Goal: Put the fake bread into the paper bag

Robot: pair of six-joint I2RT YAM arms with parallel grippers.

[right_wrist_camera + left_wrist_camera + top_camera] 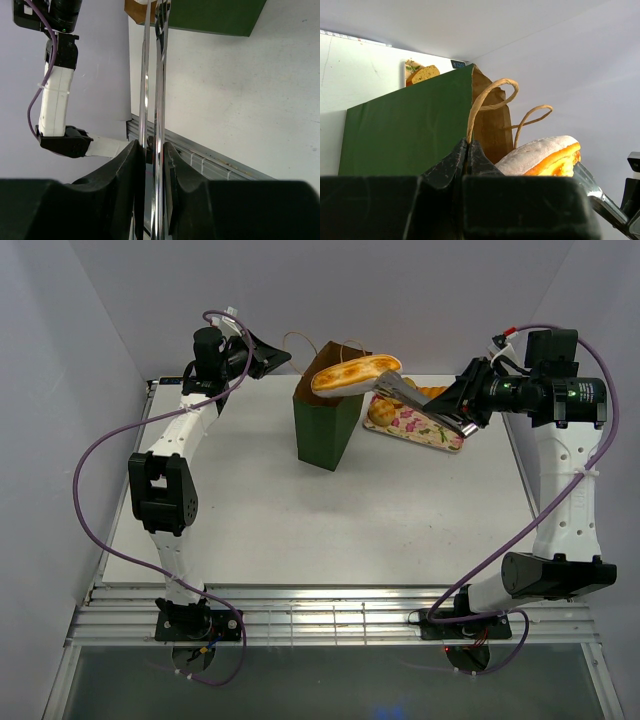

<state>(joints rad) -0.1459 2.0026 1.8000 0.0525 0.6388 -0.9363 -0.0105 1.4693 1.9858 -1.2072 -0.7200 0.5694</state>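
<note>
- Right now the long loaf hangs over the mouth of the paper bag, pinched at one end by metal tongs that the right gripper squeezes tight.
- The left gripper is clenched on one bag handle, probably steadying the bag.
- The loaf lies nearly flat and looks about as long as the mouth. Dropped that way, it could catch on the rim, tip the bag or roll onto the table.
- The tongs hold only the loaf's tip, so it may swivel or slip out.
- The bag's inside is hidden; I cannot tell whether anything is in it.
- The other pieces on the flowered tray are partly covered by the tongs, so their count is unclear.
</note>
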